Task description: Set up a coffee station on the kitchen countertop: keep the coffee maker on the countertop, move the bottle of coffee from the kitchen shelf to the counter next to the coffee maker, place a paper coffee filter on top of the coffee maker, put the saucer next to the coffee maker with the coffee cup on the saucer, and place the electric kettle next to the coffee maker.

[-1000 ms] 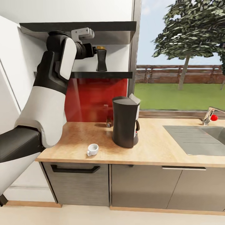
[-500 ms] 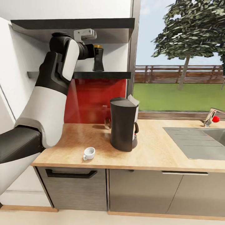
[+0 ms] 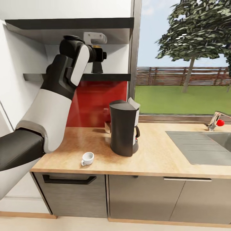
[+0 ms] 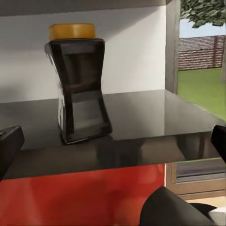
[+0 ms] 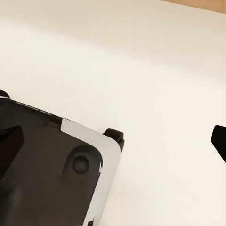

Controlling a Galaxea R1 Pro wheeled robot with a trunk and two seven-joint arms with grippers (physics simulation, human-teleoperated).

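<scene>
Bottle of coffee point(image 4: 80, 84) upright on kitchen shelf point(image 4: 141, 117), long axis vertical, ahead of left gripper point(image 4: 113, 141); fingers spread wide, bottle untouched.

The left arm point(image 3: 48, 109) is built of rounded segments: a dark grey boxy upper link, a glossy white shell edged in grey, then black joints with a white side panel. A light grey block sits on its wrist. The fingers point(image 4: 9, 146) look matte black with blunt tips.
</scene>
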